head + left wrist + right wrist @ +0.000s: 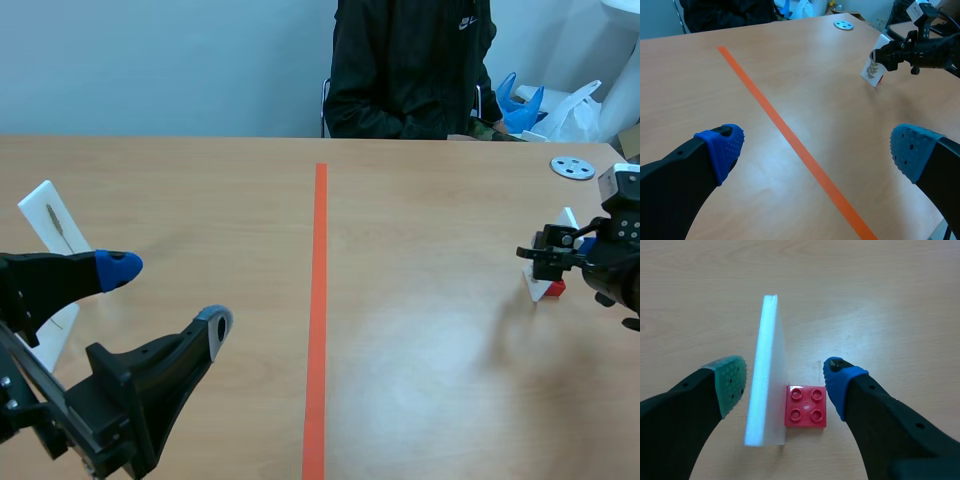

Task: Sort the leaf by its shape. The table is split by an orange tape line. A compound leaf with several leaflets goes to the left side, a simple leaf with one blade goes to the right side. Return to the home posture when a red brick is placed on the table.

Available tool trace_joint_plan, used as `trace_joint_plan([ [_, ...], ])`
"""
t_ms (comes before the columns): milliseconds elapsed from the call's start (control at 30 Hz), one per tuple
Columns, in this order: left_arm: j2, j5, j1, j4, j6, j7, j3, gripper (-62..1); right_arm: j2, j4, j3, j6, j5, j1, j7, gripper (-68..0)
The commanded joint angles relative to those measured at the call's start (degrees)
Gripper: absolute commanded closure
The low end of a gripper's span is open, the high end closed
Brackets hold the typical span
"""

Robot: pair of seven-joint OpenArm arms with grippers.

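A wooden table (420,380) split by an orange tape line (318,300) stands before a pale blue wall (150,60), with a person (410,70) seated across. Right of the line, a white card (765,375) bearing a many-leafleted leaf (871,70) stands upright, touching a red brick (806,406). Both sit between the 2 spread fingers of the right gripper (785,381). The left gripper (817,150) is spread too.

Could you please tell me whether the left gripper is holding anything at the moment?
No: the left gripper has its blue-padded fingers wide apart, with only the bare light wooden table and the orange tape line between them.
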Motion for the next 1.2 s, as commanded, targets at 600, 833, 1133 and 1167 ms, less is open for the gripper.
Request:
trace_joint_plan([
  [600, 0.0, -0.4, 0.1, 0.9, 0.0, -1.0, 0.0, -62.3, 7.8, 29.2, 2.7, 9.7, 8.5, -10.5, -10.2, -60.6],
  [833, 0.0, -0.4, 0.1, 0.9, 0.0, -1.0, 0.0, -62.3, 8.7, 45.1, 3.0, 12.4, 12.3, -18.2, -17.1, -67.9],
  [1133, 0.0, -0.2, 0.1, 0.9, 0.2, -0.8, 0.0, -62.3, 8.4, 62.3, 3.0, 12.9, 17.0, -31.5, -20.6, -67.9],
  [1167, 0.0, -0.2, 0.1, 0.9, 0.2, -0.7, 0.0, -62.3, 8.3, 63.6, 3.0, 13.2, 17.2, -33.0, -20.6, -67.9],
])
